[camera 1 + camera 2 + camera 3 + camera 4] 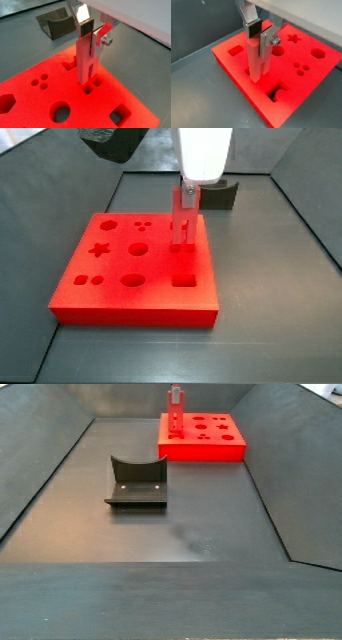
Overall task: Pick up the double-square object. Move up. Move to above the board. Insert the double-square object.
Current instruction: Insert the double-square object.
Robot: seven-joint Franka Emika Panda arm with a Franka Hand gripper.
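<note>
The board point(134, 278) lies flat on the dark grey floor point(254, 328), near the far end of the bin in a side view point(203, 436). Its holes are visible: a star, three small circles, round holes and squares. I can read no label or writing on any part.

The double-square object point(183, 220) stands upright at the board's right edge row, with its lower end at a hole there point(87, 89); how deep it goes in, I cannot tell. The jaws point(259, 29) grip the top of this peg between the silver fingers point(83, 15), closed on it, in both wrist views.

The dark grey U-shaped block point(136, 482) rests on the floor, well apart from the board point(60, 25).
</note>
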